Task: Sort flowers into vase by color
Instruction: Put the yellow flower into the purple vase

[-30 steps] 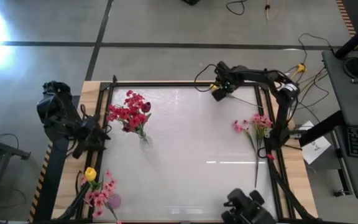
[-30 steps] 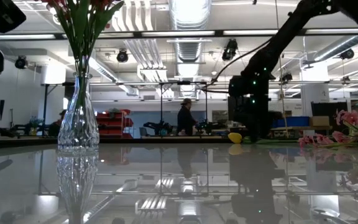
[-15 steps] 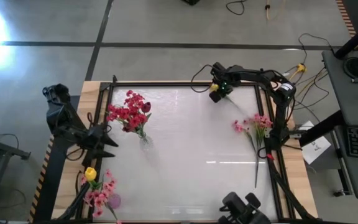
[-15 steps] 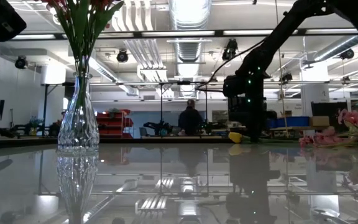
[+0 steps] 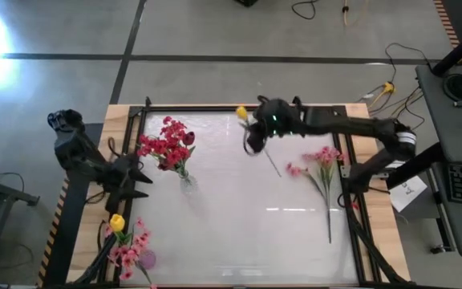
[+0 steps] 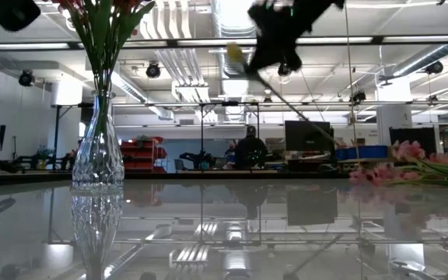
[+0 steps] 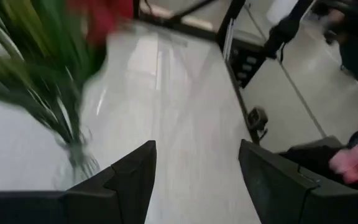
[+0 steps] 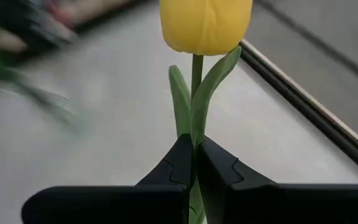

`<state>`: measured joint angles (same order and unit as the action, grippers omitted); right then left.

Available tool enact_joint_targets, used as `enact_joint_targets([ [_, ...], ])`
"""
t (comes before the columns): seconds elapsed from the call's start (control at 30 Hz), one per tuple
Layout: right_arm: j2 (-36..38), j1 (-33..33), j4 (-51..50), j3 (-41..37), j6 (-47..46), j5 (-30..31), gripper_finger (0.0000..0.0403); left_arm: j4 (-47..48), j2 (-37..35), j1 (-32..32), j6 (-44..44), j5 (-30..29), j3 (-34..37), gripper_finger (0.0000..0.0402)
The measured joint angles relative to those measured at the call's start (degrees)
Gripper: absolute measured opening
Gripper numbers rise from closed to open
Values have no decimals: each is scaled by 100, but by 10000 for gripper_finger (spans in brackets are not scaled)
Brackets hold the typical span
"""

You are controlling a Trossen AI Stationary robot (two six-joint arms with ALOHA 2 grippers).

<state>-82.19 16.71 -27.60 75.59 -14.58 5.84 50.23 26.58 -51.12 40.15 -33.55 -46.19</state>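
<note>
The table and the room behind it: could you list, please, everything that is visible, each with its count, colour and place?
Glass vase: one, clear, holds red flowers, table's left part.
Vase of pink flowers with a yellow tulip: one, near-left corner.
Pink flowers: one bunch, lying on the table's right side.
Yellow tulip: one, held in the air above the table's far middle.
Table: one, glossy white top, wooden edge.
Person: one, dark clothes, far back in the room.
Left gripper: open, left edge, near the glass vase.
Right gripper: shut on the tulip's stem.
</note>
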Motion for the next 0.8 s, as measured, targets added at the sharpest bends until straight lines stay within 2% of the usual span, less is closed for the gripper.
enact_joint_targets([
  [0.13,412,-1013,828,24,-107,426,10,-30,194,1,-547,-184,-625,215],
  [0.27,515,-1848,1342,194,74,866,9,-176,564,1,-1148,-353,-1213,216],
  [0.47,415,-2853,2498,359,304,893,9,-473,1323,3,-1703,-499,-1931,243],
  [0.67,-60,-3578,3904,363,959,858,9,-891,2161,109,-2310,-1068,-2533,281],
  [0.8,-494,-3700,4738,485,1538,859,9,-1231,2729,310,-2486,-1024,-2981,285],
])
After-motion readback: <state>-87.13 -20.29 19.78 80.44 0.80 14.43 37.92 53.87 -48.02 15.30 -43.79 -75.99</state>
